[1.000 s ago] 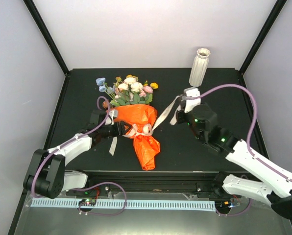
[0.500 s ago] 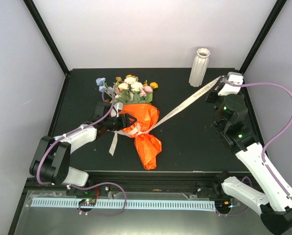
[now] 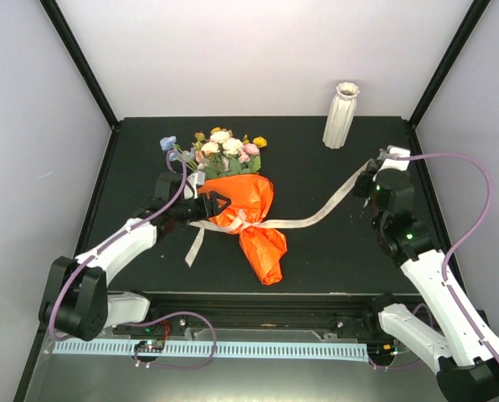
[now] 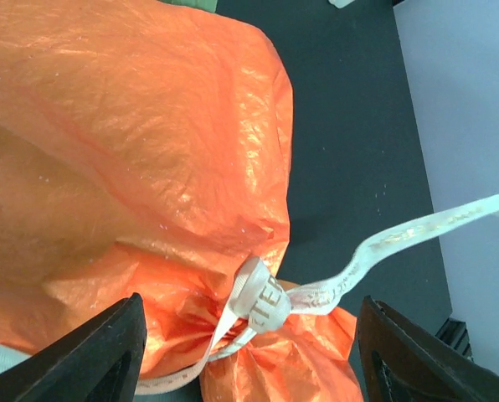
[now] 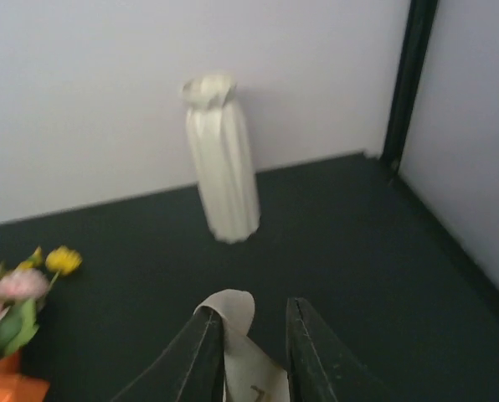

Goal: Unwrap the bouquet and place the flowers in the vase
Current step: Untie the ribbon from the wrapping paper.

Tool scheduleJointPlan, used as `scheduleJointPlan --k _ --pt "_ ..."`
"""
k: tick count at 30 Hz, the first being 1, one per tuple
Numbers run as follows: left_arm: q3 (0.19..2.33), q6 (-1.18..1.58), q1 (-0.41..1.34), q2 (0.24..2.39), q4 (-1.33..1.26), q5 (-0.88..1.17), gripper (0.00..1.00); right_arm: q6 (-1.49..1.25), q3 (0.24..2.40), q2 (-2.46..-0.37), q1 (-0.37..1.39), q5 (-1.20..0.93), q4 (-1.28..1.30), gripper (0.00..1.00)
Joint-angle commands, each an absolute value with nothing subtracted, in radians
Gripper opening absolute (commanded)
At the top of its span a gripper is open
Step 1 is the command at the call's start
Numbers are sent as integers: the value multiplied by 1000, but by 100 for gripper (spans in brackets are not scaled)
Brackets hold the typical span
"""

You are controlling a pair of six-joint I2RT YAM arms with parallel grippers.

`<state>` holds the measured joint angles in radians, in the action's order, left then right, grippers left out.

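The bouquet (image 3: 248, 203) lies left of centre in crinkled orange paper (image 4: 132, 142). Its flowers (image 3: 224, 149) point toward the back wall, and some flowers (image 5: 23, 285) show at the left of the right wrist view. A cream ribbon (image 3: 316, 216) is still wound round the paper's neck at a knot (image 4: 262, 297). It runs in a slack curve to my right gripper (image 3: 372, 177). That right gripper (image 5: 252, 311) is open a little, with the ribbon end (image 5: 233, 314) loose against one finger. My left gripper (image 4: 249, 352) is open, above the paper near the neck. The white ribbed vase (image 3: 342, 115) stands upright at the back right.
A short ribbon tail (image 3: 194, 247) lies on the black table (image 3: 333, 260) beside the left arm. Black frame posts (image 3: 446, 63) rise at the back corners. White walls close in the table on three sides. The vase (image 5: 223, 167) is straight ahead of the right gripper.
The right gripper pulled the ribbon out to the right, then came back a little; the ribbon went from taut to slack and the jaws parted. The bouquet's tail swung right.
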<state>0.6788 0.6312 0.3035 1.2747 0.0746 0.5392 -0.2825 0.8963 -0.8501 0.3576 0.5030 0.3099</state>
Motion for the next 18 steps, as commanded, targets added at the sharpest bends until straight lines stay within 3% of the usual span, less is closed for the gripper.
scheduleJointPlan --k 1,4,9,14,16,18 --pt "657 594 310 1212 142 536 72 -340 875 -844 355 319 442 28" --pt "665 566 310 1143 199 530 73 -353 886 -859 354 156 478 34" --pt "725 518 310 998 329 477 79 -446 893 -938 361 -22 497 36" --pt "802 443 310 870 452 428 88 -612 876 -1036 421 15 498 36" --pt "844 405 310 824 512 388 96 -688 864 -1057 425 41 501 47" --pt "866 378 310 794 562 342 99 -788 866 -1075 424 83 540 51"
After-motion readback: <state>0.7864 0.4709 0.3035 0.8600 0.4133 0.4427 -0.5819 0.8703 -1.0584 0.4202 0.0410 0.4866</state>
